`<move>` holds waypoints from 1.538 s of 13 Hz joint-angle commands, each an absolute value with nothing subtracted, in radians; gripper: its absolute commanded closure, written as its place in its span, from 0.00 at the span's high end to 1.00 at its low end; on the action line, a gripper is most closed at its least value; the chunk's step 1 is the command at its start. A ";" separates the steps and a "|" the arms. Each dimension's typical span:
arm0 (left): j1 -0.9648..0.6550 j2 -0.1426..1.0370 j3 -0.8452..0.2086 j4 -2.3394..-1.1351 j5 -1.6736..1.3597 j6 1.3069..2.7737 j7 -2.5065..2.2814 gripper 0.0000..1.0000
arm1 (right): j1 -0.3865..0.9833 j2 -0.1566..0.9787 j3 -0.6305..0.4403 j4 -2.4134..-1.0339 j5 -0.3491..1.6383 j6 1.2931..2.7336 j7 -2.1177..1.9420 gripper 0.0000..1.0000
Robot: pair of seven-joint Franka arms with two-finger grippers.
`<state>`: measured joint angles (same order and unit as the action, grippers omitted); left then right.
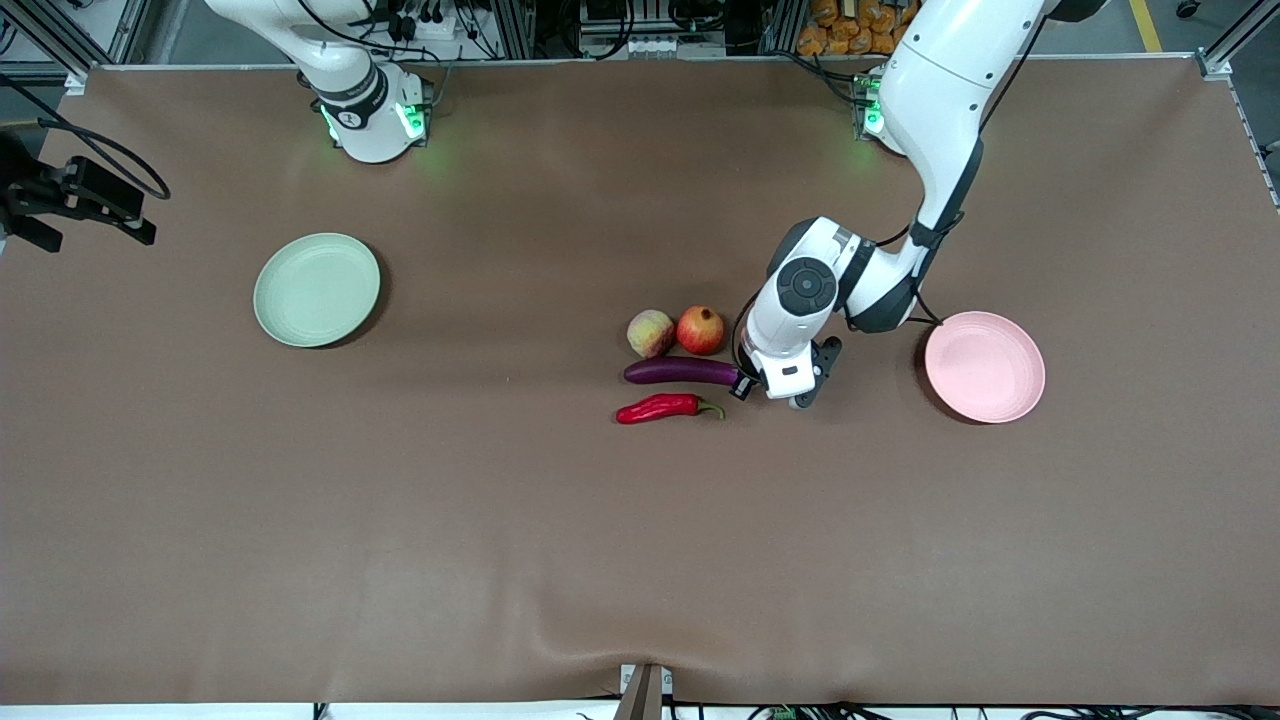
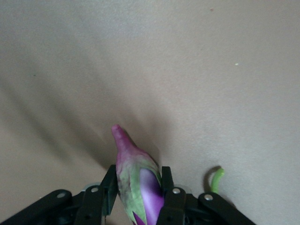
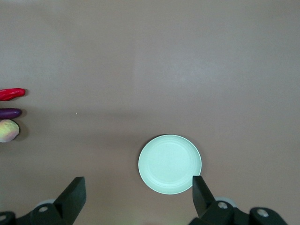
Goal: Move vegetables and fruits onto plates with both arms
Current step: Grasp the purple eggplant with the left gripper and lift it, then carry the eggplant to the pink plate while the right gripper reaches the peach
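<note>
Eggplant (image 1: 680,371) is taken as the landmark: it lies on the brown table (image 1: 500,520) near the middle, its long axis running along the table's length and its stem cap turned toward the left arm's end. The left gripper (image 1: 748,383) is lowered onto that stem end, and in the left wrist view the eggplant (image 2: 140,187) is seen clamped between the two black fingers (image 2: 110,190), which press against both sides of the purple-and-green cap while the fruit rests on the cloth. The peach (image 1: 650,333) and the red apple-like fruit (image 1: 701,330) are set just beside the eggplant, farther from the front camera than it, and are touching or nearly touching each other. The red chili pepper (image 1: 665,408) is placed just beside the eggplant, nearer to the front camera, parallel to it, with its green stem pointed toward the left arm's end. The pale pink plate (image 1: 985,366) is found well apart from the eggplant toward the left arm's end, past the left gripper. The pale green plate (image 1: 317,290) is found well apart from the eggplant toward the right arm's end. The right gripper (image 3: 138,194) is held high over the table by the pale green plate, with its fingers spread wide and nothing between them; the right arm waits.
</note>
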<state>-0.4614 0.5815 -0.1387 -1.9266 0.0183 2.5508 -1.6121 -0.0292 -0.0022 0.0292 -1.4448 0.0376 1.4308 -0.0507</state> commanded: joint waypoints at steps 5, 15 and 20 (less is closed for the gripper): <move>-0.448 0.417 -0.138 -1.824 0.032 2.385 -1.654 0.00 | -0.032 0.060 0.031 -1.420 0.037 1.425 -0.043 1.00; -0.252 0.226 -0.135 -1.462 -0.052 1.979 -1.667 0.00 | 0.254 0.179 0.043 -1.399 0.058 1.518 -0.029 1.00; -0.017 0.225 -0.133 -1.394 -0.052 1.986 -1.675 0.00 | 0.346 0.311 0.043 -1.396 0.267 1.661 0.268 1.00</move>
<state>-0.1058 0.2071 -0.1236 -1.4133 -0.0364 1.9958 -1.6790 0.3031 0.2392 0.0520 -1.4347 0.2309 1.6083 0.1393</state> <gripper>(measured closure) 0.643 0.000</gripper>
